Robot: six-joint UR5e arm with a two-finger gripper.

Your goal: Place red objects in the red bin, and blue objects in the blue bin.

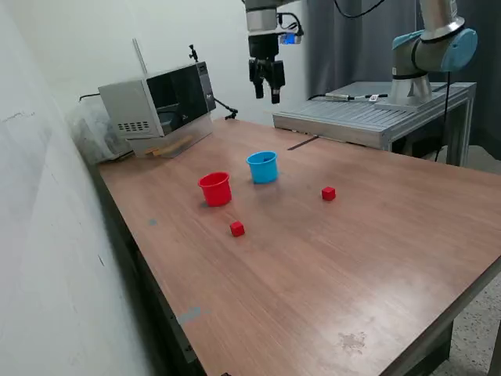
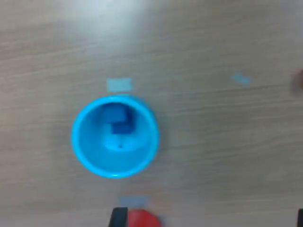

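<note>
The gripper hangs high in the upper middle of the exterior view, well above the table and nothing between its fingers. Those fingers are spread open; they point down, with a clear gap between them.

Below it, near the centre of the frame, the blue cup stands upright on the wood. Just to its left and slightly lower in the picture sits the red cup, also upright, the two near each other but apart.

Two red cubes are out on the table. One red cube lies below the red cup, toward the lower middle of the frame. The other red cube lies to the right of the blue cup, well apart from it.

The wrist view is blurred and looks straight down into the blue cup, left of centre. Inside it are the blue cubes, dark blue shapes lying touching on the cup's floor; the blur makes their edges hard to separate. At the bottom edge of that picture a bit of the red cup peeks in.

At the upper left of the exterior view a grey box with a dark front rests at the far table edge.
</note>
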